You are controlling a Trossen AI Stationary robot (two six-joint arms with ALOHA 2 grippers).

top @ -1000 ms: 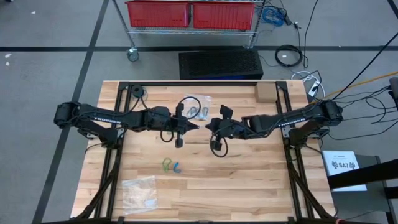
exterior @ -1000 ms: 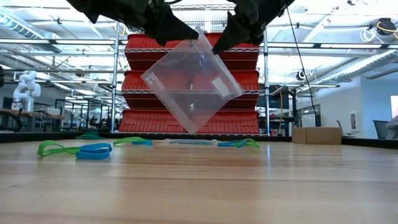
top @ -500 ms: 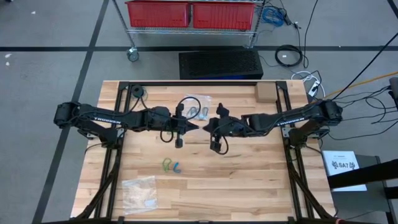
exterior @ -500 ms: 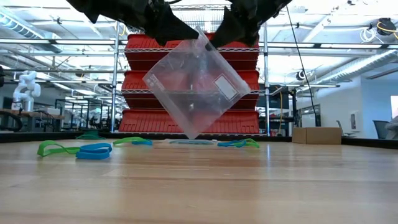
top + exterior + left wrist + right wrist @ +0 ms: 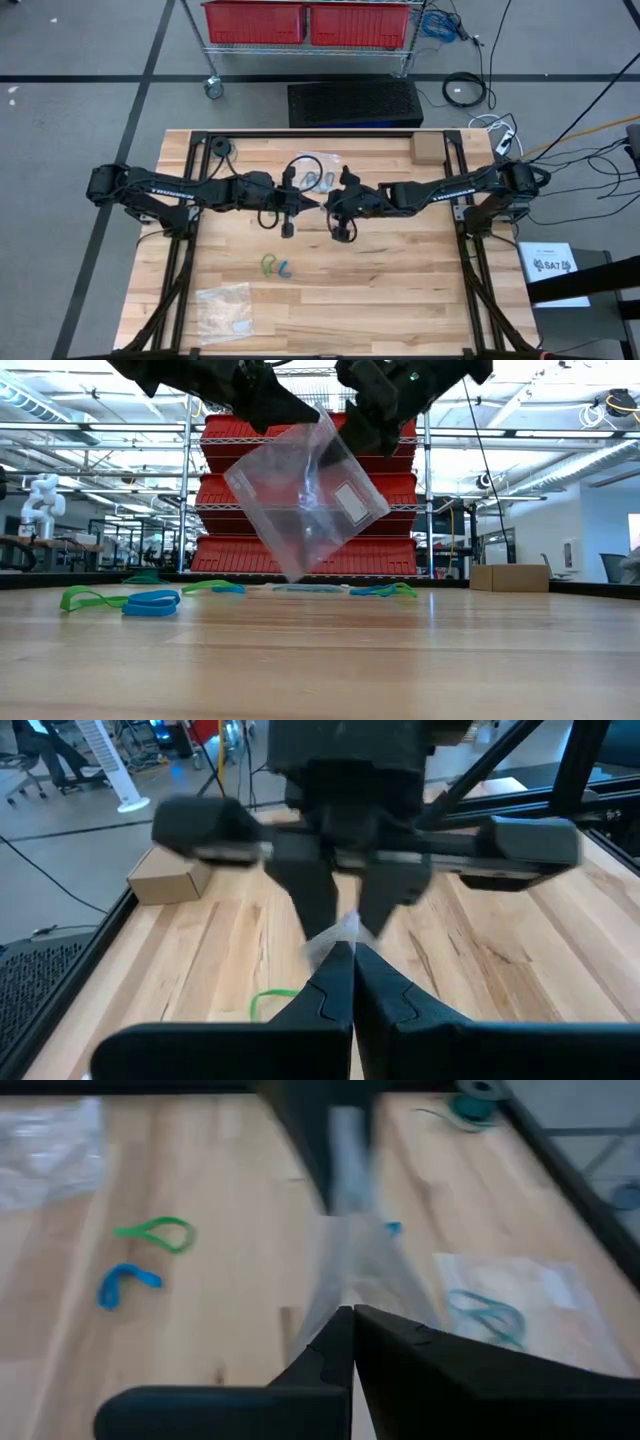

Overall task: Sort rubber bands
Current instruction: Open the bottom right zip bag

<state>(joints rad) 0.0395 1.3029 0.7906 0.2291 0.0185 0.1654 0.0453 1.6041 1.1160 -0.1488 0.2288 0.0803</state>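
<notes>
In the low view both arms run off the upper edge. The clear bag (image 5: 305,500) blurs in the right wrist view; its contents cannot be told.

The wooden table (image 5: 400,290) carries a small cardboard box (image 5: 427,148) near its far right corner. A clear plastic bag (image 5: 305,500) hangs tilted above the table's middle; another crinkled bag (image 5: 224,308) lies near its front left. Beyond the table's far edge stand red bins (image 5: 310,22) on a wire rack.
</notes>
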